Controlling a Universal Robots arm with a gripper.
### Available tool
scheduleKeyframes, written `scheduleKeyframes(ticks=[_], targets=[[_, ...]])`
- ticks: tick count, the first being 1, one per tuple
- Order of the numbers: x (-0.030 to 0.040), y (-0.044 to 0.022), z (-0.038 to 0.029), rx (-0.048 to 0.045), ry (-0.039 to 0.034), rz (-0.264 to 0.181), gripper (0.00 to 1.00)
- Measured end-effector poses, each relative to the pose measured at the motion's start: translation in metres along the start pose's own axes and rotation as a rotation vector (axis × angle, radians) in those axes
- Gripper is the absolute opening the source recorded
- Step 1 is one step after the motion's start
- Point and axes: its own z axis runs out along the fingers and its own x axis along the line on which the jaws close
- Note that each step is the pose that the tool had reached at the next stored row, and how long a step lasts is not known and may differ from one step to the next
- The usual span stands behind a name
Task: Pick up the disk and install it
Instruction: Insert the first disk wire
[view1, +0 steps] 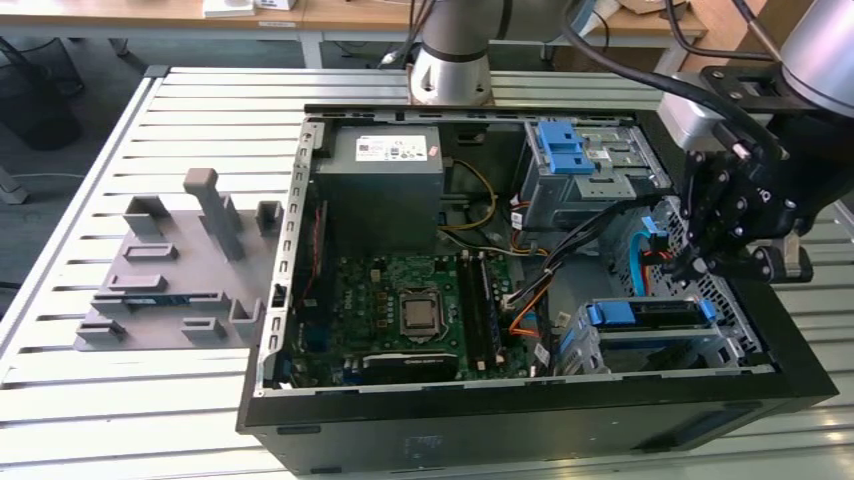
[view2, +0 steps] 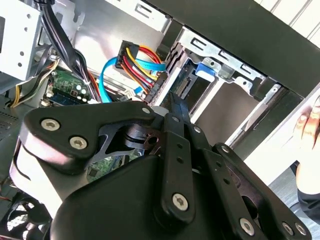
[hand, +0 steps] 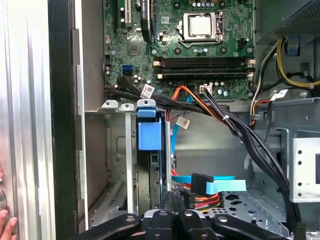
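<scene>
The black robot gripper (view1: 697, 268), its grip impossible to judge, hovers just above the silver metal drive cage (view1: 742, 338) where the blue-framed silver disk (view1: 650, 314) sits slotted, apparently late in installation; final seating would call for a straight, square push.

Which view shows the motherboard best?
Exterior view: the motherboard shows nearly whole inside the open case. The first wrist view gives a close part with CPU socket and memory slots; the second wrist view, a green sliver behind cables.
</scene>
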Motion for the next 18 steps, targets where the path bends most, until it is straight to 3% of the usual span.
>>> scheduleKeyframes(ticks=[10, 18], targets=[[-0.0134, 0.0004, -0.0020, 0.0037, -0.0003, 0.000, 0.11], [-0.0145, 0.0006, -0.0015, 0.0074, 0.0030, 0.000, 0.11]])
